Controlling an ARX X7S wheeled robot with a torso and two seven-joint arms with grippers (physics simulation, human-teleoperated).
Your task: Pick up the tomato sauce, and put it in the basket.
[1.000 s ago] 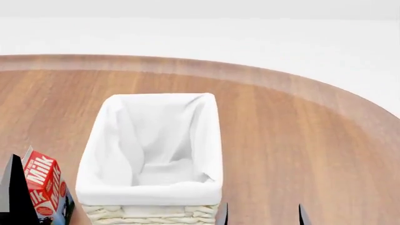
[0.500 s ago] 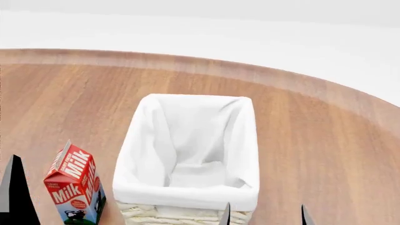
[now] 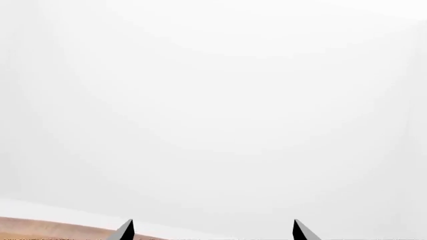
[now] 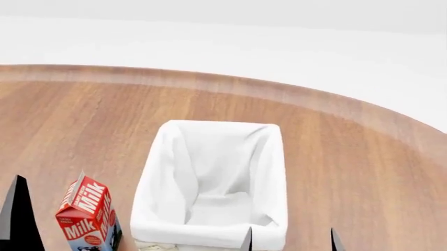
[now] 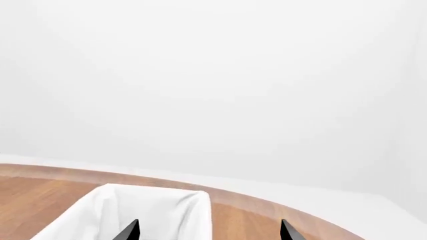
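Observation:
The tomato sauce is out of view in every frame. The basket [image 4: 157, 178], lined with white cloth, stands on the table in the near middle of the head view, and its inside looks empty. Its far rim shows in the right wrist view [image 5: 153, 197]. My right gripper [image 4: 291, 241] is open and empty, with one tip over the basket's near right corner; it also shows in the right wrist view [image 5: 208, 231]. My left gripper [image 3: 212, 231] is open and empty. In the head view only one of its fingertips [image 4: 18, 209] shows, at the far left.
A red, white and blue milk carton [image 4: 89, 217] stands just left of the basket, close to my left fingertip. The round wooden table [image 4: 349, 172] has a curved far edge [image 4: 279, 91], with white floor beyond it.
The head view has shifted. The basket and milk carton moved to the right in the picture, then a little lower. Both grippers' tips stay at the bottom edge, still open.

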